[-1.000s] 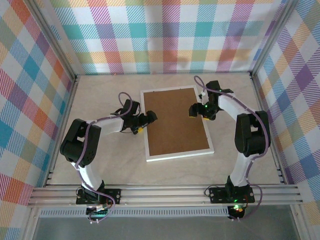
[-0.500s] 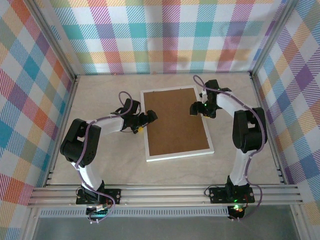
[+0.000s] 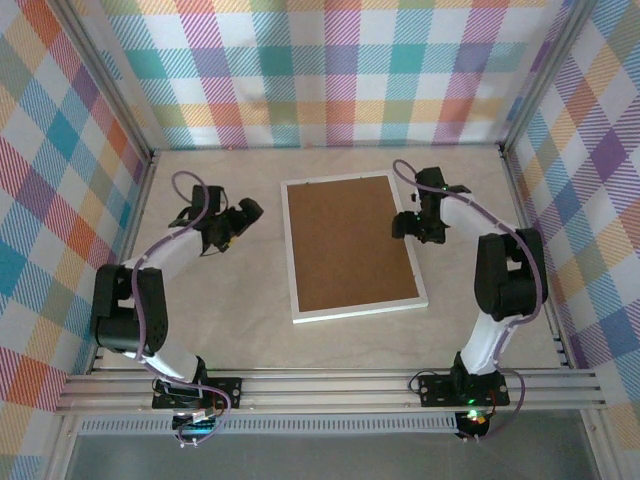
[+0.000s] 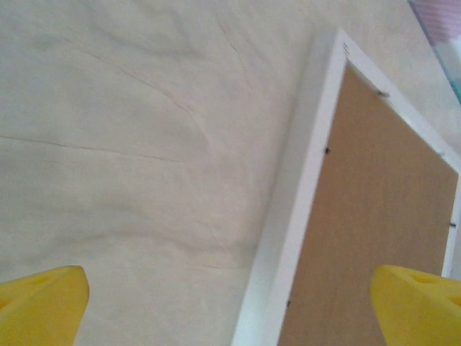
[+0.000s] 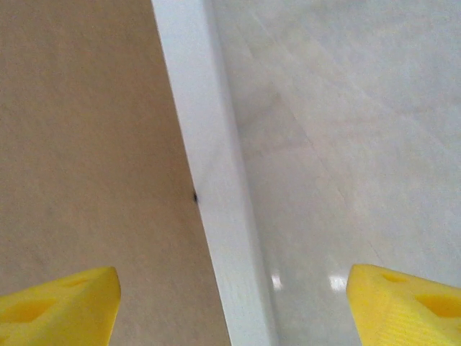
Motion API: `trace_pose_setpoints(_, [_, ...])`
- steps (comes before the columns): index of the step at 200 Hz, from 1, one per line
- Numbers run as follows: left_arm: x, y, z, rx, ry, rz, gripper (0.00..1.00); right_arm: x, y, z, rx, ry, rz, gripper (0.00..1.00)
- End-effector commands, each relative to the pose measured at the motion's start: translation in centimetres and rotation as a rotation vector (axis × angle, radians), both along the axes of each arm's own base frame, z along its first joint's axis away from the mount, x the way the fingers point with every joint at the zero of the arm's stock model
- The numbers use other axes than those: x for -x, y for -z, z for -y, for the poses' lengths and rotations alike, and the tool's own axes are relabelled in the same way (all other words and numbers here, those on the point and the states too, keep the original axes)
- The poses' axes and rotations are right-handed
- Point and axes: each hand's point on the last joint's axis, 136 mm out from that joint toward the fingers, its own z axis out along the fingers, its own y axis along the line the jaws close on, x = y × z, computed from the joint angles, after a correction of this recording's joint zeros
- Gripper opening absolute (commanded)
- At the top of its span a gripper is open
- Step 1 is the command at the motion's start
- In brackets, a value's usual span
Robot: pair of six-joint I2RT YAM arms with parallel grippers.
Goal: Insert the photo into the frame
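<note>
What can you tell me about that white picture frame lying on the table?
The frame is a large rectangle with a thin, smooth white border. It lies flat, back side up, on the pale table, turned slightly askew. A plain brown backing board fills it, with small dark tabs at the inner edge. The right gripper hangs open astride its right border; whether it touches is unclear.

The frame (image 3: 357,311) is edged in a smooth white material with a soft sheen. Its back is covered by a board (image 3: 348,243) of matt brown fibre (cardboard or hardboard, it cannot be told). The tabletop (image 3: 230,290) is finished like pale veined stone, smooth and faintly glossy. The pads (image 5: 57,303) are moulded in matt yellow plastic. The walls (image 3: 330,70) are clad in what looks like checked cloth, and the rails (image 3: 330,392) are made of brushed metal.
</note>
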Motion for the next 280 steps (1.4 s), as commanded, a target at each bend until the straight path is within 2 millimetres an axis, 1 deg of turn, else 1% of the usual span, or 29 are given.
trace_pose_setpoints(1, [1.4,1.3,-1.4,-0.004,-0.036,-0.042,1.0,2.5,0.8,0.9,0.008,0.043,-0.054,0.81])
trace_pose_setpoints(14, [1.6,1.2,-1.6,-0.002,-0.04,-0.035,1.0,3.5,1.6,0.5,-0.024,0.042,-0.082,0.79])
trace_pose_setpoints(35, [2.0,1.5,-1.6,0.0,-0.038,-0.035,1.0,4.6,2.6,-0.2,-0.066,0.043,-0.105,0.76])
trace_pose_setpoints(51, [2.2,1.6,-1.4,0.012,-0.033,-0.035,1.0,4.9,3.1,-0.7,-0.097,0.044,-0.118,0.73])
trace_pose_setpoints(69, [2.5,2.0,-1.1,0.022,-0.019,-0.046,1.0,5.3,3.4,-1.8,-0.139,0.033,-0.131,0.71])
trace_pose_setpoints(94, [2.8,2.5,-0.9,0.026,-0.009,-0.054,1.0,5.8,3.9,-2.9,-0.143,0.016,-0.146,0.7])
trace_pose_setpoints(111, [2.9,2.7,-0.8,0.031,-0.003,-0.06,1.0,6.1,3.9,-3.9,-0.168,0.007,-0.157,0.69])
trace_pose_setpoints(132, [2.7,2.9,-0.5,0.046,0.01,-0.062,1.0,6.7,3.4,-5.6,-0.198,-0.01,-0.162,0.69])
trace_pose_setpoints(150, [2.5,3.0,0.0,0.062,0.026,-0.065,1.0,6.9,2.6,-6.7,-0.226,-0.014,-0.155,0.68])
trace_pose_setpoints(163, [2.3,2.9,0.7,0.068,0.057,-0.059,1.0,6.8,1.8,-7.0,-0.238,-0.012,-0.137,0.68])
trace_pose_setpoints(176, [2.0,2.7,1.5,0.051,0.098,-0.059,1.0,6.3,0.9,-6.5,-0.212,-0.009,-0.102,0.68])
trace_pose_setpoints(189, [1.8,2.6,2.2,-0.002,0.148,-0.062,1.0,5.5,-0.2,-6.0,-0.178,-0.013,-0.056,0.68])
trace_pose_setpoints(203, [1.8,2.8,2.8,-0.077,0.189,-0.076,0.99,4.4,-1.5,-5.5,-0.149,-0.022,-0.004,0.73])
trace_pose_setpoints(211, [1.6,2.6,3.1,-0.111,0.206,-0.073,0.99,3.6,-2.2,-5.3,-0.143,-0.03,0.021,0.77])
trace_pose_setpoints(218, [1.5,2.6,3.4,-0.133,0.215,-0.074,0.98,2.9,-2.9,-5.2,-0.142,-0.036,0.043,0.83])
trace_pose_setpoints(221, [1.4,2.6,3.5,-0.141,0.222,-0.073,0.98,2.6,-3.1,-5.2,-0.142,-0.038,0.051,0.89])
trace_pose_setpoints(224, [1.4,2.6,3.6,-0.148,0.227,-0.072,0.98,2.2,-3.3,-5.1,-0.138,-0.037,0.061,0.98])
trace_pose_setpoints(226, [1.3,2.5,3.7,-0.152,0.229,-0.069,0.98,2.0,-3.4,-5.0,-0.134,-0.036,0.067,1.0])
trace_pose_setpoints(244, [0.6,2.3,4.5,-0.186,0.251,-0.053,0.97,-0.6,-4.4,-4.3,-0.115,-0.02,0.138,0.99])
trace_pose_setpoints(248, [1.0,2.6,4.5,-0.194,0.257,-0.082,0.97,-1.2,-4.6,-4.2,-0.114,-0.018,0.151,0.99])
trace_pose_setpoints(276, [0.1,2.8,5.1,-0.216,0.277,-0.09,0.93,-5.4,-5.2,-4.0,-0.145,-0.015,0.18,1.0])
trace_pose_setpoints(280, [-0.1,2.8,5.2,-0.217,0.278,-0.089,0.92,-5.9,-5.1,-4.1,-0.156,-0.017,0.179,0.97])
